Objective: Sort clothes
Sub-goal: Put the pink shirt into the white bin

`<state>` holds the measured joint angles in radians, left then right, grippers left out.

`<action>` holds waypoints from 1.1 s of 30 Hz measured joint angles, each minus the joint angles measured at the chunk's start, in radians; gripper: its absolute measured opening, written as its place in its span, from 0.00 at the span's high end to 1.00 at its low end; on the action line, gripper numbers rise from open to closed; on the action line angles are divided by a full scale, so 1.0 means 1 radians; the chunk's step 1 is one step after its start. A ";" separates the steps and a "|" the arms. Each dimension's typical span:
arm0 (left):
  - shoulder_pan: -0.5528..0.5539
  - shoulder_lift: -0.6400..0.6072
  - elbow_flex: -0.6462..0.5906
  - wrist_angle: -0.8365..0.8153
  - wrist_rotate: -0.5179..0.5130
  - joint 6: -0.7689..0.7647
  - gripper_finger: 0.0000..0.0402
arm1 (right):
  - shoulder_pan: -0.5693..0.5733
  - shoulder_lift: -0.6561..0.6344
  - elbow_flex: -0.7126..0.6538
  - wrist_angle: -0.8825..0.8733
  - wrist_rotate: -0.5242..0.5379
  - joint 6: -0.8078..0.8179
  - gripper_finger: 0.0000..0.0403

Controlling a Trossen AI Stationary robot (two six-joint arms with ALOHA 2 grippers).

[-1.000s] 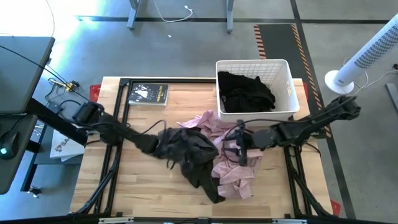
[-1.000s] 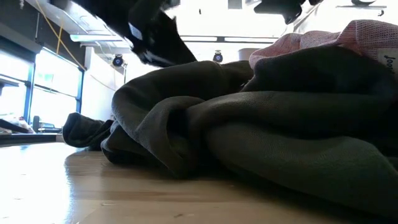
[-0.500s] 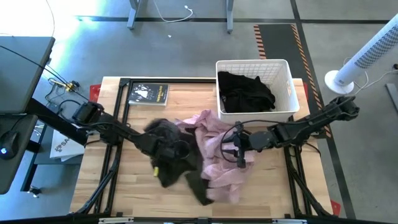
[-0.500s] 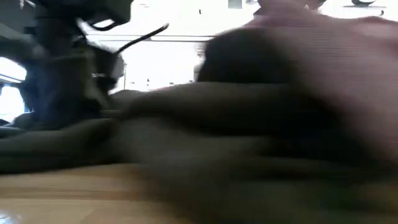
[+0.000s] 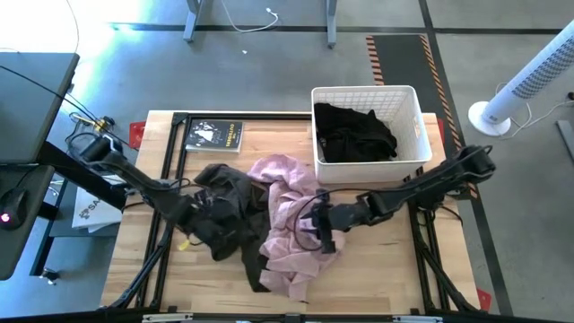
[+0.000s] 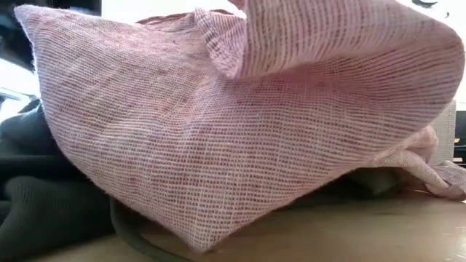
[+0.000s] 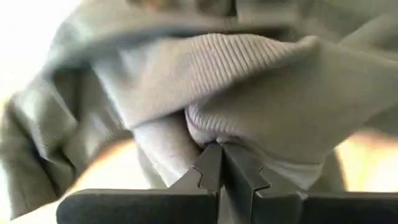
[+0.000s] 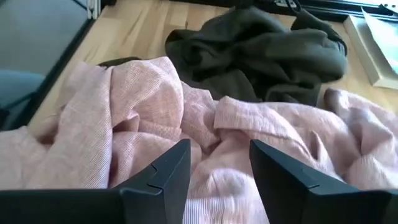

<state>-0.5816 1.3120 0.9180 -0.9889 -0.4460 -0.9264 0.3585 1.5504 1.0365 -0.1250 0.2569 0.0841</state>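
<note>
Lying beneath right claw (image 8: 214, 168): pink garment (image 8: 124, 124)

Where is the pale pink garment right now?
In the high view the pale pink garment lies mid-table, just left of the open right gripper, overlapping the dark olive garment on its left.

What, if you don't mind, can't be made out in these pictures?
- Low view: the pale pink woven garment fills the picture, hiding most of both arms and the white plastic lattice basket.
- High view: the title on the small dark booklet is too small to read.
- Left wrist view: the dark grey-olive ribbed garment hides the wooden table.
</note>
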 joint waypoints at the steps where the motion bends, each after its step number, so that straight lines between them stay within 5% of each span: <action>1: -0.012 -0.024 0.000 0.010 -0.056 -0.025 0.99 | -0.004 0.013 0.027 -0.026 0.000 -0.014 0.58; 6: -0.059 -0.082 0.000 0.180 -0.347 -0.056 0.99 | -0.036 0.057 0.159 -0.163 -0.001 -0.051 0.45; 14: -0.053 -0.019 0.001 0.485 -0.467 0.164 0.99 | -0.160 0.147 0.228 -0.248 -0.141 -0.111 0.16; 27: -0.099 -0.111 0.001 -0.169 -0.501 -0.440 0.99 | -0.183 0.454 0.235 -0.330 -0.207 -0.027 0.13; 33: -0.148 -0.252 0.010 -0.231 -0.619 -0.505 0.99 | -0.152 0.496 0.237 -0.321 -0.199 0.006 0.28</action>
<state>-0.7297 1.0605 0.9284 -1.2202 -1.0653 -1.4319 0.2064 2.0468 1.2736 -0.4461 0.0581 0.0903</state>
